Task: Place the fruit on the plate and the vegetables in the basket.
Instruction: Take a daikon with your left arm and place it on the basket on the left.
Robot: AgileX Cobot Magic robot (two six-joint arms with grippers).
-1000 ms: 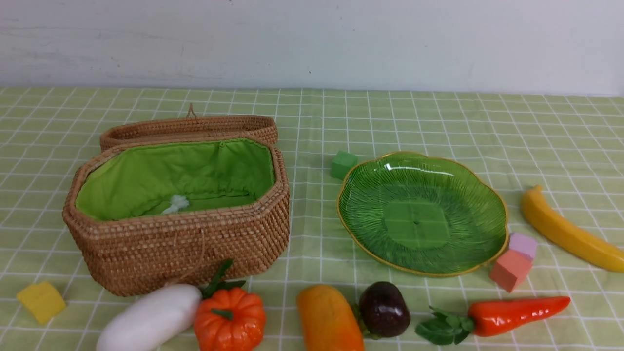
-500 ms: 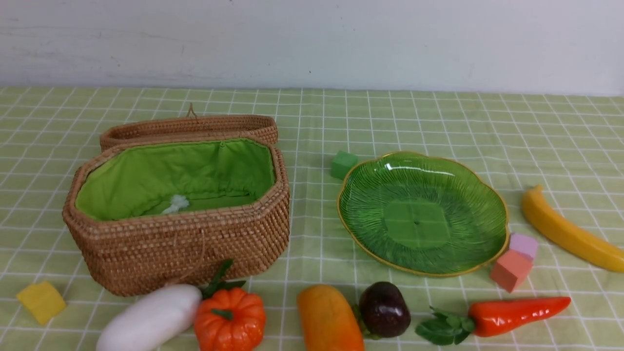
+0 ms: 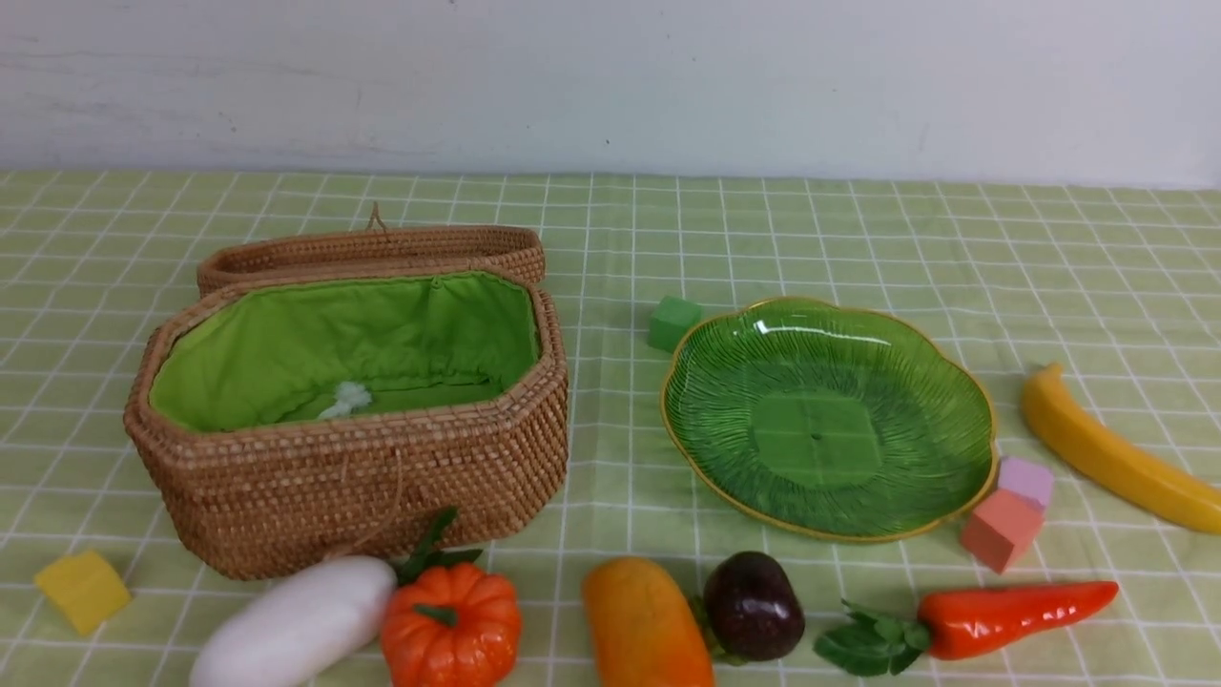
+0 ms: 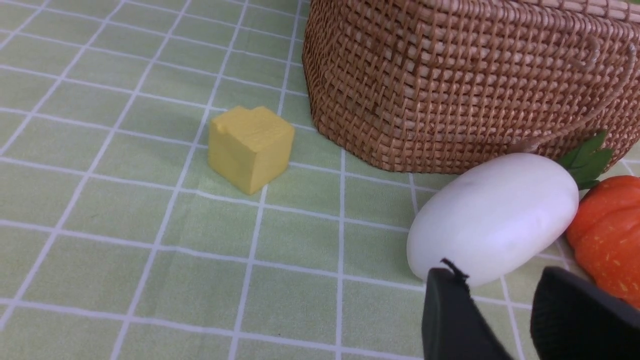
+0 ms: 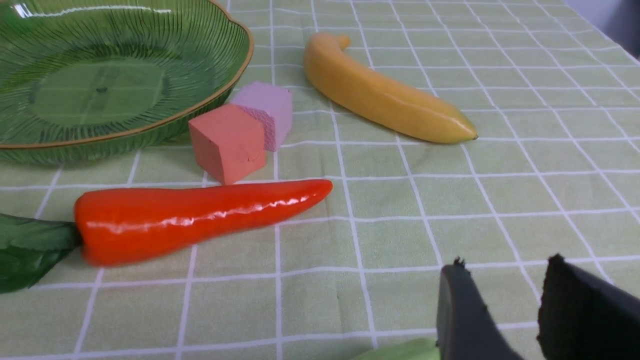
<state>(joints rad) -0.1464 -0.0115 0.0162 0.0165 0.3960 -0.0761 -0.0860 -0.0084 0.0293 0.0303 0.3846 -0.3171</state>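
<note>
Lying just ahead of the spread left end effector (image 4: 500,280): the radish (image 4: 492,217); right end effector (image 5: 505,270) also spread.

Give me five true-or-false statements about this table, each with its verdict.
1. The plate holds no fruit. True.
2. The basket has its lid shut. False: the lid lies folded back, open.
3. The banana lies right of the plate. True.
4. The white radish is inside the basket. False: it lies on the tablecloth before it, beside the pumpkin.
5. The yellow cube touches the basket. False: they stand apart.
</note>
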